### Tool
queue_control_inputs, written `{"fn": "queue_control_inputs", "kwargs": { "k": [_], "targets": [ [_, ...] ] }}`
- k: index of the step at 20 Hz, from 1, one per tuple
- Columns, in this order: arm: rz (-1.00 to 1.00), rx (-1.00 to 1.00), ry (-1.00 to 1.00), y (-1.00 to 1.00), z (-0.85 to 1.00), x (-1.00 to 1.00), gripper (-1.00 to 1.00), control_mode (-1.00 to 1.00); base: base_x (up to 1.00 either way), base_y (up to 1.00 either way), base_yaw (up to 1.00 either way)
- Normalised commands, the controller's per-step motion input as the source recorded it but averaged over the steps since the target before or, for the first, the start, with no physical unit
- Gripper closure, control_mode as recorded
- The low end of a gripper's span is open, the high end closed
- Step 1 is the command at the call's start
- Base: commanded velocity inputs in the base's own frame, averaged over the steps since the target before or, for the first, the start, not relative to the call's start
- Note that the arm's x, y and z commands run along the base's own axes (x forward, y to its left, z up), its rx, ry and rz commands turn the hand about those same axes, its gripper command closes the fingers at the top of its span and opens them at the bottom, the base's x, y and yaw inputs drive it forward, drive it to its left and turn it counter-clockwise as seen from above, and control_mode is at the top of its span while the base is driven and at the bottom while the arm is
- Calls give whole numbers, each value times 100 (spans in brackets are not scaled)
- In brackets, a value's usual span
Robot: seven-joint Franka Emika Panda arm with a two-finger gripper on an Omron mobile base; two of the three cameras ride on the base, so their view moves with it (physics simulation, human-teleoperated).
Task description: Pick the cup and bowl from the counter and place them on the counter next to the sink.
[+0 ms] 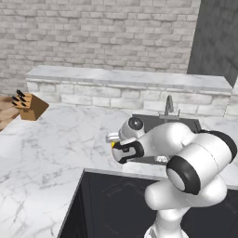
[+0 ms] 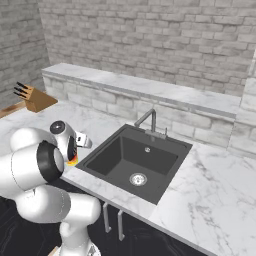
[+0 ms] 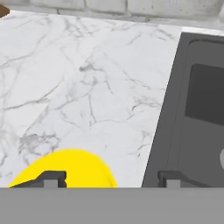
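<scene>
Gripper [image 3: 107, 177] first: in the hand view its two dark fingertips [image 3: 52, 177] stand wide apart, so it looks open, with the yellow cup [image 3: 65, 168] sitting by the left tip on the white marble desk [image 3: 87, 87], not pinched between them. Cup seems to rest just beside the sink [image 3: 197, 109], whose dark rim runs up the right side of that view. From the right base view a bit of yellow and orange peeks out under the hand [image 2: 72, 161], right by the sink's near-left corner.

So the guess is the cup pick-up is about to start. Next move probably calls for getting the cup between the fingertips, then closing them and lifting it.

Count: one cup, one sink, one faucet [image 2: 150, 122], one knife block [image 1: 30, 106] far off on the left.
</scene>
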Motion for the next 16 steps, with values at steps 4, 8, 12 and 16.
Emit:
{"fn": "queue_control_inputs", "kwargs": {
  "k": [4, 8, 12, 16],
  "targets": [
    [-2, 0, 0, -18, 0, -11, -100, -100, 0, 0, 0],
    [-6, 0, 0, -29, 0, -35, -100, -100, 0, 0, 0],
    [-7, 0, 0, -29, 4, -42, -100, -100, 0, 0, 0],
    [-7, 1, 0, -24, 17, -54, -100, -100, 0, 0, 0]
  ]
}}
